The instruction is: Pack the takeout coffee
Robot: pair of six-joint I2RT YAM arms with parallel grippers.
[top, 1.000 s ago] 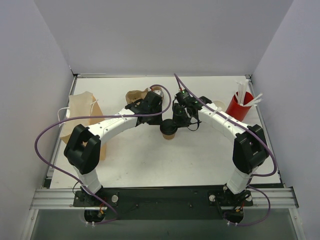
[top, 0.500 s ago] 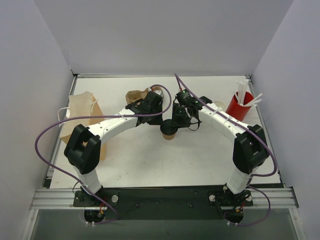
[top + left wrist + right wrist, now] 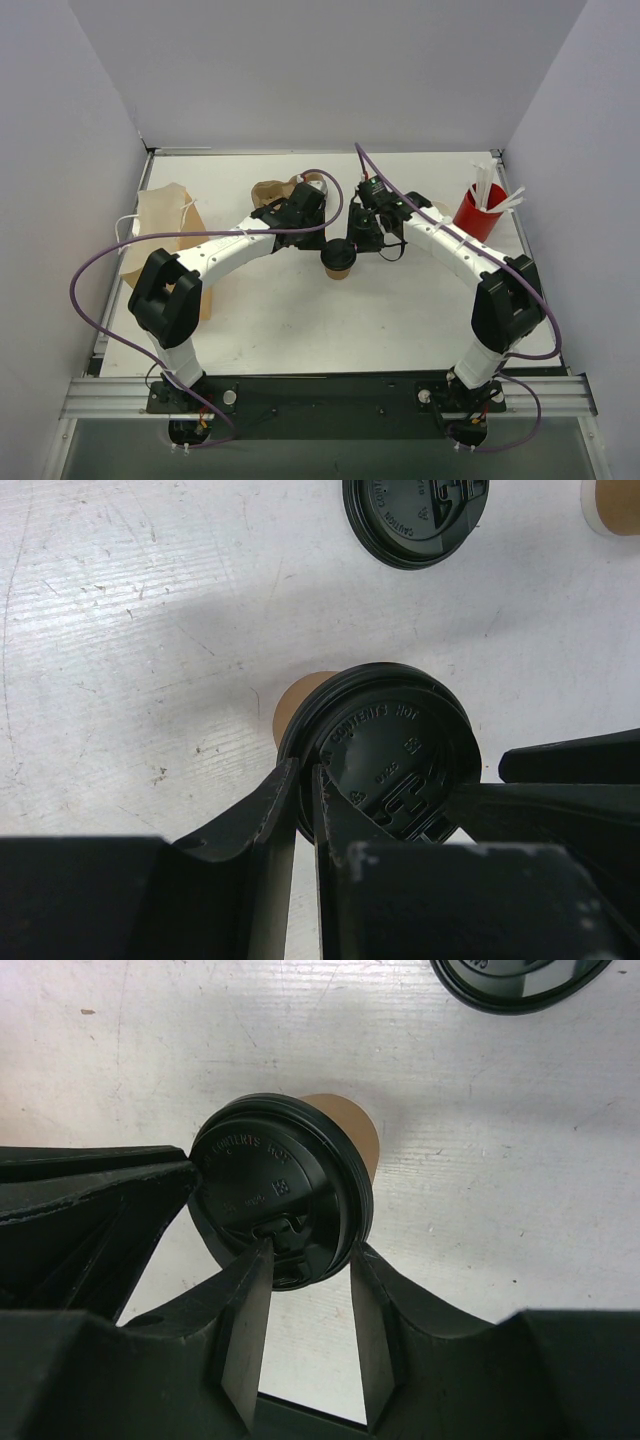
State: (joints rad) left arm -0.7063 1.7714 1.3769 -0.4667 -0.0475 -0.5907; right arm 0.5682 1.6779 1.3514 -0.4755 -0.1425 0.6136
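- From above, the small brown kraft-paper cup with a round black lid (image 3: 339,261) is seen upright mid-tabletop (image 3: 300,320), between both arms.
- A loose black plastic lid (image 3: 415,515) is shown only by the wrist views.
- The left fingers (image 3: 265,820) are closed against the cup's lid rim.
- The right fingers (image 3: 245,1310) are held narrowly apart over its near edge, gripping nothing.

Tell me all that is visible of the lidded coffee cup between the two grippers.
The takeout coffee cup is brown paper, tapered, upright on the table. Its round black plastic lid, with raised lettering, is on. The left gripper, fingers closed, seems to touch its rim; the right gripper, fingers apart, straddles the opposite edge.
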